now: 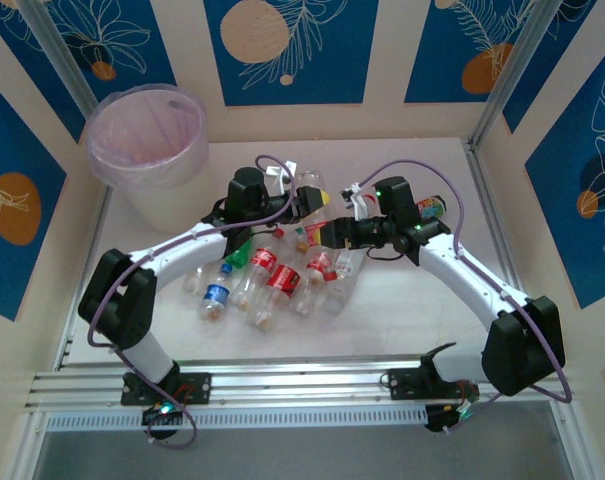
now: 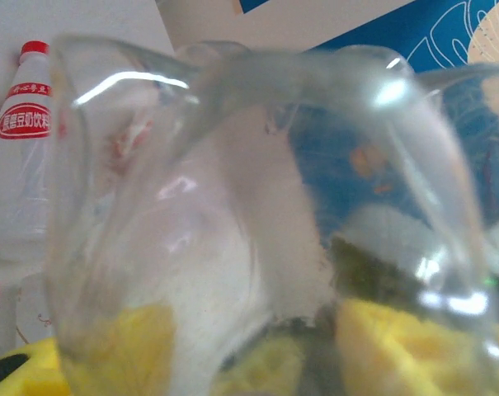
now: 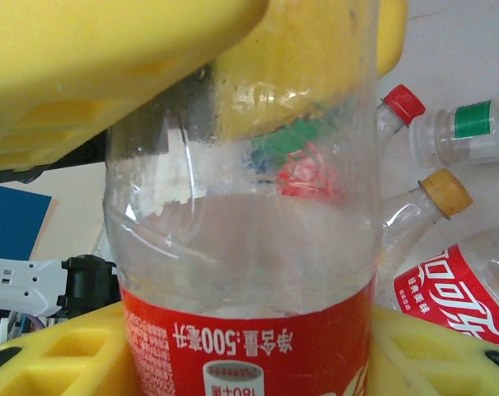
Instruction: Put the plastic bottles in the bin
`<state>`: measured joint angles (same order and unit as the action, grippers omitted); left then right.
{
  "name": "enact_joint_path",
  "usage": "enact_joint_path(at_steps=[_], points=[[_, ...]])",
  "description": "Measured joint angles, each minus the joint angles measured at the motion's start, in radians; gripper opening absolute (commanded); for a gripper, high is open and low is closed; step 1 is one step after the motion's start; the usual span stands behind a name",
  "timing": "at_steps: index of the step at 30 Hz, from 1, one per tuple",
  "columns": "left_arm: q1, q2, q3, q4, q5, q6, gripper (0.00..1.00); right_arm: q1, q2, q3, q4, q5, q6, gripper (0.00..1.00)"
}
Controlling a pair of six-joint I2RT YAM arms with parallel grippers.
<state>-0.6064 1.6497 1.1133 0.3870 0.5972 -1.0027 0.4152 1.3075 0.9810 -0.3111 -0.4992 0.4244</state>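
Note:
A clear plastic bottle with a red label hangs between both grippers above the pile. My right gripper is shut on its labelled end, with yellow fingers on either side. My left gripper is closed round the bottle's clear end, which looks squeezed; the yellow fingers cover the bottle's top in the right wrist view. From above, the left gripper and right gripper meet over the other plastic bottles. The pale pink bin stands at the far left.
Several loose bottles lie on the table: a blue-labelled one, a green one, a yellow-capped one, a red-capped one. A white red-labelled bottle lies right of my left gripper. Patterned walls enclose the table.

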Motion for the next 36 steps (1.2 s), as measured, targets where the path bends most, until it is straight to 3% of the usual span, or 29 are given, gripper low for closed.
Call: enact_joint_path(at_steps=[5, 11, 18, 20, 22, 24, 32, 36], points=[[0.010, 0.002, 0.030, -0.042, -0.005, 0.021, 0.48, -0.016, 0.005, 0.036, -0.034, -0.012, -0.010, 1.00], [0.075, 0.003, 0.163, -0.143, -0.002, 0.082, 0.40, -0.106, -0.050, 0.063, -0.085, -0.030, 0.005, 0.99], [0.262, 0.002, 0.406, -0.306, 0.005, 0.193, 0.30, -0.202, -0.111, 0.064, -0.109, -0.049, 0.099, 0.99], [0.324, -0.002, 0.479, -0.354, -0.002, 0.225, 0.22, -0.202, -0.111, 0.062, -0.108, -0.040, 0.122, 0.99], [0.396, -0.014, 0.550, -0.398, -0.024, 0.252, 0.07, -0.207, -0.108, 0.060, -0.109, -0.024, 0.148, 0.99], [0.472, -0.050, 0.575, -0.411, -0.068, 0.254, 0.00, -0.220, -0.093, 0.060, -0.111, -0.021, 0.167, 0.97], [0.809, -0.158, 0.582, -0.375, -0.207, 0.168, 0.00, -0.245, -0.041, 0.036, -0.127, -0.021, 0.211, 0.96], [0.888, -0.156, 0.584, -0.422, -0.281, 0.204, 0.00, -0.245, -0.041, 0.036, -0.137, -0.020, 0.210, 0.96]])
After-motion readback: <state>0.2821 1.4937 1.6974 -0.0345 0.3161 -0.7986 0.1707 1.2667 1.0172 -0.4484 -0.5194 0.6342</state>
